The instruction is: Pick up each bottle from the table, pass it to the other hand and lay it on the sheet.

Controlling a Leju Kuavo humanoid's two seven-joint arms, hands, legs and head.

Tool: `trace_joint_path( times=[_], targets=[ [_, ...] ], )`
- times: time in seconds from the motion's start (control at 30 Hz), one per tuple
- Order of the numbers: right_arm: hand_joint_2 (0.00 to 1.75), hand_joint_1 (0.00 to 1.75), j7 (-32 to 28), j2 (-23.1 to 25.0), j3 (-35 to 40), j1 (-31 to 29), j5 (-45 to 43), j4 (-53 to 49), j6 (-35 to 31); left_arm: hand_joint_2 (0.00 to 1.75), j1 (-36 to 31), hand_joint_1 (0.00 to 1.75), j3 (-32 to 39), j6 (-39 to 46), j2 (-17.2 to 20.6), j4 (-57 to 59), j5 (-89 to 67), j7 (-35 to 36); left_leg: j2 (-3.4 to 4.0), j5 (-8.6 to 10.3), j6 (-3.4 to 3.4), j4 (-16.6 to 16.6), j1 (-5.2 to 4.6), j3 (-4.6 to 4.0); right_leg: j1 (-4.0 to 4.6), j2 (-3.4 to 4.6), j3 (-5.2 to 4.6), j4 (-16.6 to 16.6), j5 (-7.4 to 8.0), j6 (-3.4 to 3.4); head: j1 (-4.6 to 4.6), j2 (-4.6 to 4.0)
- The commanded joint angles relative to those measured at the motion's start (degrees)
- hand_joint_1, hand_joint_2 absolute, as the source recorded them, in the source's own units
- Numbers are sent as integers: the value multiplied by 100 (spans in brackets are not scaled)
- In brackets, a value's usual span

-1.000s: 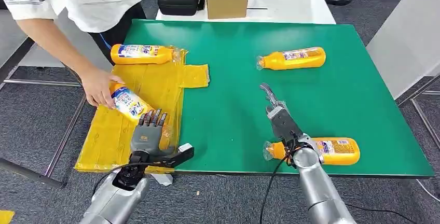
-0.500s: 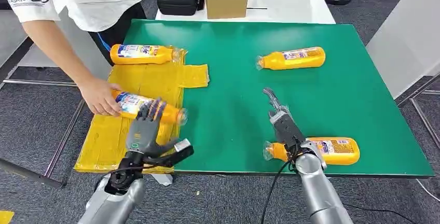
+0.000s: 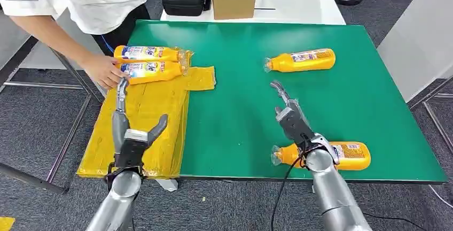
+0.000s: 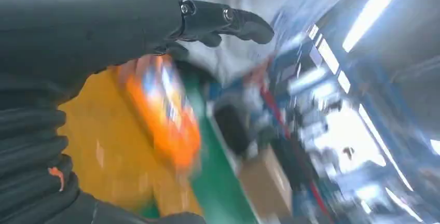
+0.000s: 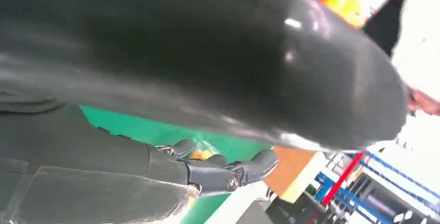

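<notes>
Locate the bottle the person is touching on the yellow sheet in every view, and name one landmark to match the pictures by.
Head view: the touched bottle lies at the yellow sheet's far end, beside a second bottle.
Left wrist view: a blurred orange bottle, probably the same one, just past the left hand.
Right wrist view: I cannot make it out.
Shared landmark: the yellow sheet.

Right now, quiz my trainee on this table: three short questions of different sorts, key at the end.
1. True or false: the left hand holds a bottle.
2. How many bottles lie on the yellow sheet? A one, B two, C three.
3. Fill in: the person's hand touches the ____ sheet bottle.

Key:
1. False; it is open and empty.
2. B; the far sheet bottle is the other.
3. Nearer.
</notes>
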Motion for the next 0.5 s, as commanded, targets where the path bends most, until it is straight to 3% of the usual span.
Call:
trace_joint_path(
  times=[0.03,0.07,0.1,0.23,0.5],
  targets=[
    [0,0,251,-1496,759,-420,171,-27,829,175,5,0,-261,-1064,81,698,1243,-177,-8,-14,-8,0,2,32,3,-12,38,-4,-16,-7,0,0],
    [0,0,270,-1593,711,-475,94,-73,949,175,14,0,-275,-1066,93,722,1277,-203,-9,-10,-6,-1,-3,25,-2,-12,30,-2,-13,-5,2,0],
    [175,0,399,-1819,770,-554,117,-186,1056,175,38,0,-269,-1035,109,723,1401,-263,-6,-8,-4,1,-6,13,-5,-7,17,1,-9,-4,0,0],
    [175,0,816,-2655,572,-661,-278,-722,1694,175,60,0,-260,-949,130,652,1643,-256,-2,-18,-7,13,-6,13,-4,-5,22,9,-16,-8,-2,0],
    [175,0,1287,-3502,-150,-34,-851,-1488,2430,175,-103,0,-326,-784,153,757,1680,-248,-30,-8,-5,4,-10,6,-7,-31,16,-1,-13,-6,0,0]
  ],
)
